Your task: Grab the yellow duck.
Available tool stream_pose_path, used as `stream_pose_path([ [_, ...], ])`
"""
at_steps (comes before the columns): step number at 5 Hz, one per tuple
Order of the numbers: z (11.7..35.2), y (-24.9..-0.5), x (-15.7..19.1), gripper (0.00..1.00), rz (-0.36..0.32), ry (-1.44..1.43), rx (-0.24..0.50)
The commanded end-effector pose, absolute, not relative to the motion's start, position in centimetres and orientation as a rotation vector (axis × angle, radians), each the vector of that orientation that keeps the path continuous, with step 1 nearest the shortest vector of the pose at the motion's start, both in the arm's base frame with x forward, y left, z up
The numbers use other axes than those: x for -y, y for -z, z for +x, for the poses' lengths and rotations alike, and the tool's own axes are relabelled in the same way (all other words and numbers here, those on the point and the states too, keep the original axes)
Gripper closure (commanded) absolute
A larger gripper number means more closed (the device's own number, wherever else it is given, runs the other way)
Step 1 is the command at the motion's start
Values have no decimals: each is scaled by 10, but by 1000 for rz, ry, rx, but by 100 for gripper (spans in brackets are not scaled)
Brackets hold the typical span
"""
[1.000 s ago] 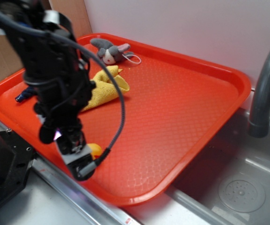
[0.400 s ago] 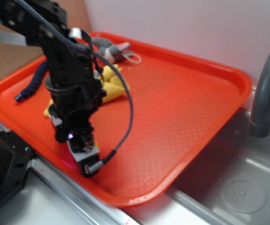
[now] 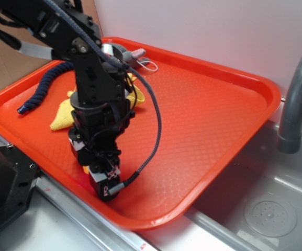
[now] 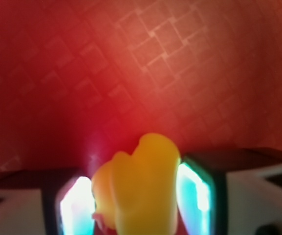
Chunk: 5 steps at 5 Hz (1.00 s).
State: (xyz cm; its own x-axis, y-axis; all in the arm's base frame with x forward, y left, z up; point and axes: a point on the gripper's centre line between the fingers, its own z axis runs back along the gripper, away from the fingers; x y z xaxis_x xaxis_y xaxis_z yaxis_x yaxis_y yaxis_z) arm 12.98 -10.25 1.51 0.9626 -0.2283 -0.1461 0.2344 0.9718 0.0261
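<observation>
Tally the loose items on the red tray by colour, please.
Yellow: 2, the duck between the gripper fingers, and the cloth.
Grey: 1, the stuffed toy.
Dark blue: 1, the rope.
Total: 4 on the tray.

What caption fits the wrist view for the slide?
Wrist view: small glossy yellow rubber duck sits between the gripper fingers above the textured red plastic tray.

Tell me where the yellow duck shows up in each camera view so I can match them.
Exterior: a sliver of the yellow duck is visible just left of the gripper fingers; the arm and gripper cover most of it near the tray's front edge.
Wrist: yellow duck at bottom centre, between the two fingers.
Shared landmark: the textured red tray.
</observation>
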Motion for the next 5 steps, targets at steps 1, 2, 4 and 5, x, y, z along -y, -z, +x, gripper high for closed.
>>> stream_pose_path([
  [1,141,-80,75,100,39,271,-30],
  [2,156,-132,42,100,89,181,111],
  [4,201,-206,13,100,152,112,62],
  [5,205,-212,12,100,117,57,40],
])
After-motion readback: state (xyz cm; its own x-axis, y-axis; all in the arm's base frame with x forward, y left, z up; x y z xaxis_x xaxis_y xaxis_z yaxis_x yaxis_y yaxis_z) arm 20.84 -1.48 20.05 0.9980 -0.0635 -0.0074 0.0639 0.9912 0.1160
